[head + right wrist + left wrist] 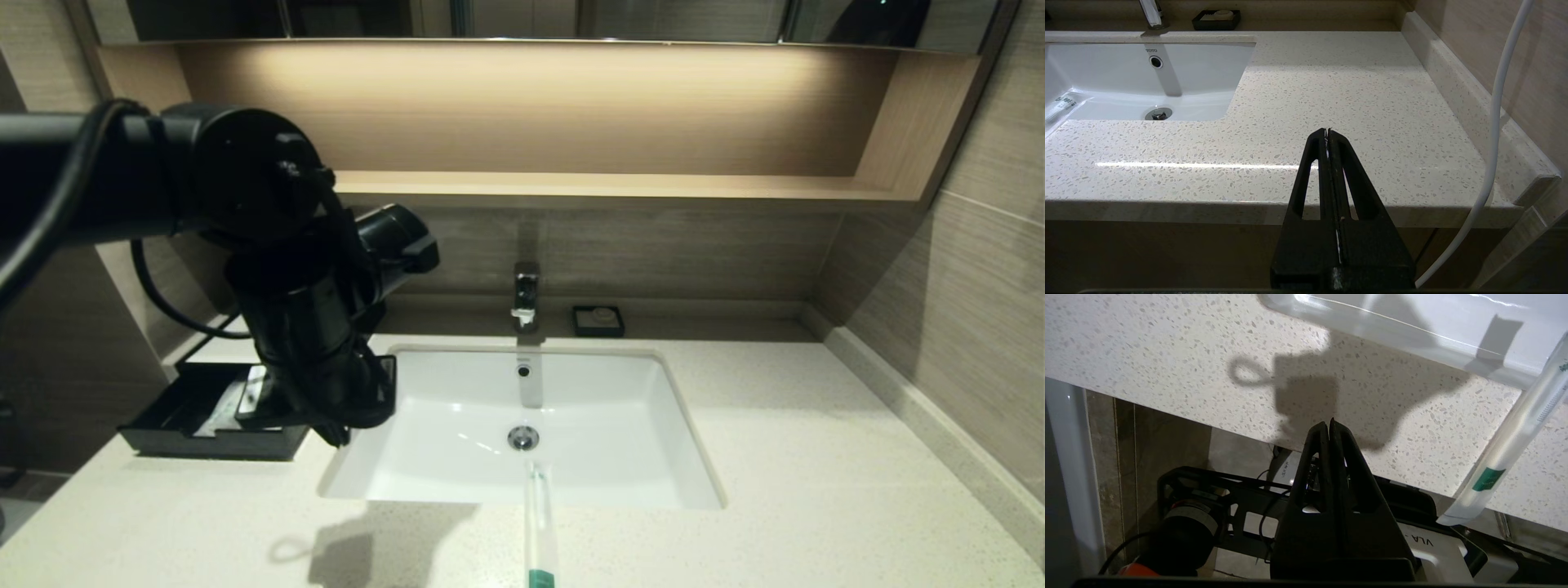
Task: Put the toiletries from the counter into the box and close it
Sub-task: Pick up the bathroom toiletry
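Black and lidless, the box (208, 412) to the left of your empty, closed left end effector (1329, 426) already holds packets, but the wrapped toothbrush (539, 531) lies beside it on the worktop (816, 457); right end effector (1327, 134) is closed, idle.

The sink (522, 425) sits centred in the counter (816, 457). The box (188, 416) stands on the counter left of the sink. The wrapped toothbrush (539, 531) lies on the counter's front edge, overlapping the sink rim. The faucet (526, 294) stands behind the sink, the soap dish (598, 320) just right of it.
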Controlling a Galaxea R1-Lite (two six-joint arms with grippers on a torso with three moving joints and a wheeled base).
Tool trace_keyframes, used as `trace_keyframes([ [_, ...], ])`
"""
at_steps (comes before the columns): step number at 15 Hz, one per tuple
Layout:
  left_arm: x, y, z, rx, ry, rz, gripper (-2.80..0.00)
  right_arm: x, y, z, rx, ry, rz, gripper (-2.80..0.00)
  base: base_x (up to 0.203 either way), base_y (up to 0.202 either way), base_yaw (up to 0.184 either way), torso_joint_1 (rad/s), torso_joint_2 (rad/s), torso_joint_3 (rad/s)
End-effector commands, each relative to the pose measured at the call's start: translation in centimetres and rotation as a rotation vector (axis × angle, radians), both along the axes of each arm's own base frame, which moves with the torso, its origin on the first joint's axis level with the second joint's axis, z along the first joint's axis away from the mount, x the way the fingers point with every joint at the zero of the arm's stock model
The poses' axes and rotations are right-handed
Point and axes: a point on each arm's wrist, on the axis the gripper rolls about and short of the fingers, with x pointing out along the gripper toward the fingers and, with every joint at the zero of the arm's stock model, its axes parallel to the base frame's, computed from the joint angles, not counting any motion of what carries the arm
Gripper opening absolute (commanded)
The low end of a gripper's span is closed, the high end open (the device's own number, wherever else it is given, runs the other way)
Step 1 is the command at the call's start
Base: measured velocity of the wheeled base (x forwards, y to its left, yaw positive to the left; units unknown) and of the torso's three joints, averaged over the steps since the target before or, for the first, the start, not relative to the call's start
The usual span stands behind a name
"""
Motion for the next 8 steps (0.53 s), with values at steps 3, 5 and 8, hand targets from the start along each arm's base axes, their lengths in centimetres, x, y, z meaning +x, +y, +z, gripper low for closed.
trace_keyframes([
  [3,-1.0,-1.7,-0.1,-0.086,0.059,-0.039,-2.80,0.0,0.0,0.0,0.000,0.001,0.000,-2.80,0.000,0.000,0.000,0.000,0.00,0.000],
  [5,-1.7,-2.2,0.3,-0.154,0.089,-0.068,-2.80,0.0,0.0,0.0,0.000,0.001,0.000,-2.80,0.000,0.000,0.000,0.000,0.00,0.000],
  [8,-2.5,-2.7,0.8,-0.271,0.148,-0.113,-2.80,0.0,0.0,0.0,0.000,0.001,0.000,-2.80,0.000,0.000,0.000,0.000,0.00,0.000],
])
